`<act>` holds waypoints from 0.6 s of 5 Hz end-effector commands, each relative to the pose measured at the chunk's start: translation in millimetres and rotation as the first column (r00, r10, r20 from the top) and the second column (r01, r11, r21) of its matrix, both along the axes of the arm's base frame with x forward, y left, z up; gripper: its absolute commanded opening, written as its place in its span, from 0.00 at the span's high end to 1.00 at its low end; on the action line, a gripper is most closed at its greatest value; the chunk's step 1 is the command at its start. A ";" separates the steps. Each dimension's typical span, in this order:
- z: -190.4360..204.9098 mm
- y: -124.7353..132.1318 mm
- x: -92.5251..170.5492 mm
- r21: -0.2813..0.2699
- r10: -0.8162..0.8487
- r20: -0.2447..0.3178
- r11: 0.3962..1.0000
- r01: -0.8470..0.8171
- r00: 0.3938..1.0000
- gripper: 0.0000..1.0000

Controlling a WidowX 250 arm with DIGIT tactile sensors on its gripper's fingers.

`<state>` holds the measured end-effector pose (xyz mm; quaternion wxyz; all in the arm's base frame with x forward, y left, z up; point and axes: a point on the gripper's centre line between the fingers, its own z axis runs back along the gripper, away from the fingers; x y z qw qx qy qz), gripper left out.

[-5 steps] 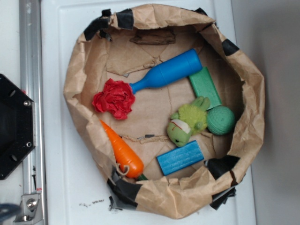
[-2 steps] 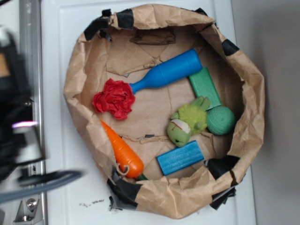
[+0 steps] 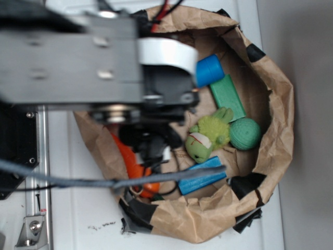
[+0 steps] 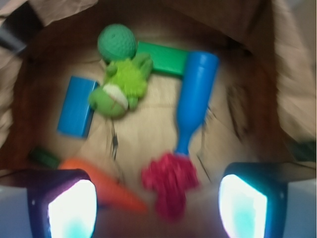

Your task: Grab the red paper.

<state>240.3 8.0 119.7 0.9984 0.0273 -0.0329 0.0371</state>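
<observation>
In the wrist view the red paper (image 4: 171, 181) is a ruffled bright red wad on the brown bag floor, blurred by motion. It lies below and between the two glowing fingertips (image 4: 72, 208) of my gripper (image 4: 157, 206), which is open and holds nothing. The wad sits closer to the right finger, and there is clear space only on that side of it. In the exterior view the arm (image 3: 104, 62) hangs over the left half of the bag and hides the red paper.
An orange carrot (image 4: 104, 186) lies just left of the wad. A blue bottle (image 4: 195, 94) points its neck at the wad. Farther off are a green plush (image 4: 121, 89), a green ball (image 4: 116, 42), a green block (image 4: 163, 57) and a blue block (image 4: 77, 106). Crumpled bag walls (image 3: 270, 140) ring everything.
The arm has swung in from the left and now hangs over the bag, covering the red paper in the exterior view. The objects have not moved.
</observation>
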 end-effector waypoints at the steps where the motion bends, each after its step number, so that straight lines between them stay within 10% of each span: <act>1: -83.0 21.9 -22.0 -0.042 -0.222 -0.150 0.975 0.218 0.963 0.00; 3: -86.5 32.7 -36.1 -0.061 -0.237 -0.095 0.971 0.232 0.967 0.15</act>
